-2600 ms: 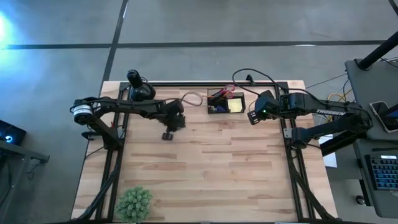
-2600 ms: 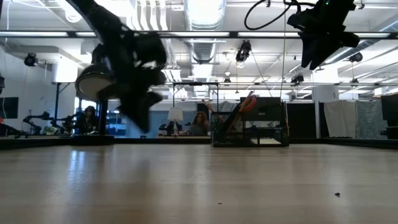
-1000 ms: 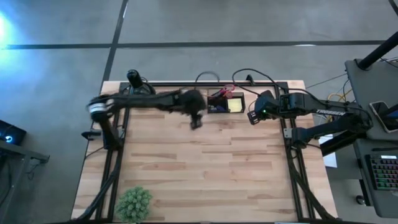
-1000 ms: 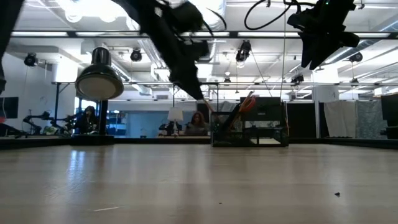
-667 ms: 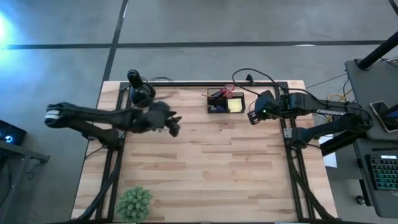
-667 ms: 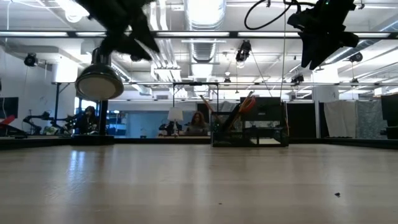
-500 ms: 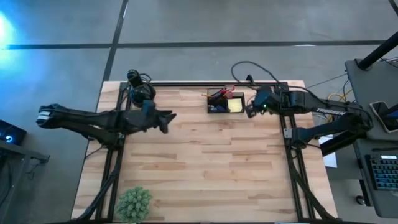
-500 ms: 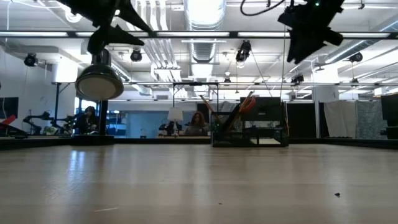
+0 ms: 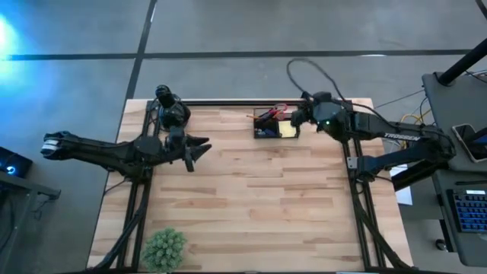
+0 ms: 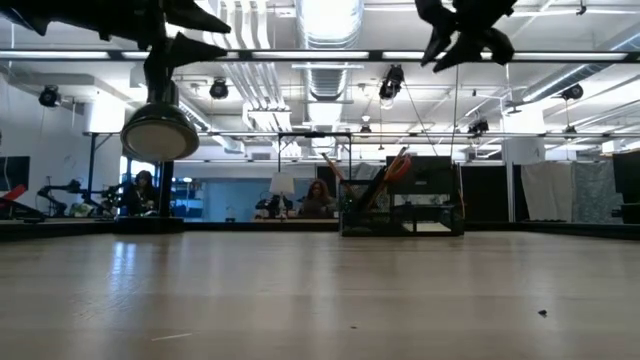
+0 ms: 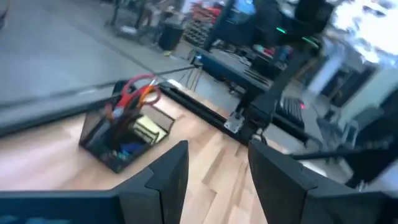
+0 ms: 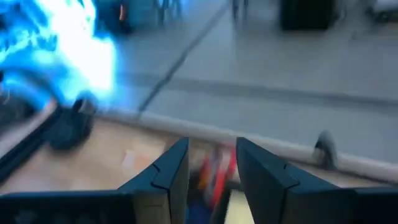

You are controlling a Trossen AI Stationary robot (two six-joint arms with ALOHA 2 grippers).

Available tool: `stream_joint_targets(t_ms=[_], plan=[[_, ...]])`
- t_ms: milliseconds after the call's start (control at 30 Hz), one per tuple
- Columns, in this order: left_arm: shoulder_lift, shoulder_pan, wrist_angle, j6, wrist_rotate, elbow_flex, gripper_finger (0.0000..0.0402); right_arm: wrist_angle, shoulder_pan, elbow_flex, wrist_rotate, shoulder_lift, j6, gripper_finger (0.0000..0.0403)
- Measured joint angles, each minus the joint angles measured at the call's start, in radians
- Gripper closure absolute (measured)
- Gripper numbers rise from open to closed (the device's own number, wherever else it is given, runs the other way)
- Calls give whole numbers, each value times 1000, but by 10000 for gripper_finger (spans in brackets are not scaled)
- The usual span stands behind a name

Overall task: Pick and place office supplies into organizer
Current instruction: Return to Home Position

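The black organizer (image 9: 275, 125) stands at the table's far edge. Inside it, red-handled scissors (image 11: 134, 88) stick up beside a yellow sticky-note pad (image 11: 147, 127). My left gripper (image 9: 202, 145) hovers over the table's left part, pointing level toward the organizer, open with nothing between its fingers (image 11: 169, 174). My right gripper (image 9: 294, 119) hangs high beside the organizer's right end, open and holding nothing; past its fingers (image 12: 261, 174) the red scissors (image 12: 221, 167) show. In the low view both grippers are up at the top edge, the left (image 10: 205, 32) and the right (image 10: 462, 32).
A round black object with an upright knob (image 9: 171, 111) stands at the far left corner, close behind my left arm. A small green plant (image 9: 163, 248) sits at the near left edge. Bare wood (image 9: 259, 198) fills the middle and near part of the table.
My left gripper has drawn back from beside the organizer toward the table's left edge, turning to point level. My right gripper has moved toward the far edge and the organizer's right end, rising and tipping upward. The left has opened; the right has not opened or shut.
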Motion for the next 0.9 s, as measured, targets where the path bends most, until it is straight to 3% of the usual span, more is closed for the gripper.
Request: stream_joint_targets(t_ms=[100, 167, 233, 333, 467, 600, 800, 900], plan=[[-51, 1, 0, 118, 78, -2, 249, 242, 65, -64, 60, -11, -229, 280], [-102, 13, 12, 164, 143, -20, 249, 289, 110, -124, 93, -36, -326, 280], [-163, 32, 20, 166, 190, -69, 249, 232, 131, -186, 148, -104, -250, 280], [-268, 60, 79, 165, 251, -158, 249, 191, 141, -267, 212, -325, -154, 280], [-366, 77, 116, 185, 286, -238, 249, 305, 152, -335, 9, -532, -329, 280], [-465, 108, 124, 166, 286, -319, 249, 187, 149, -351, 51, -669, -407, 280], [-584, 119, 218, 126, 320, -473, 249, -94, 150, -350, -30, -855, -213, 280], [-631, 119, 164, 171, 315, -472, 249, -116, 149, -394, -30, -920, -255, 280]])
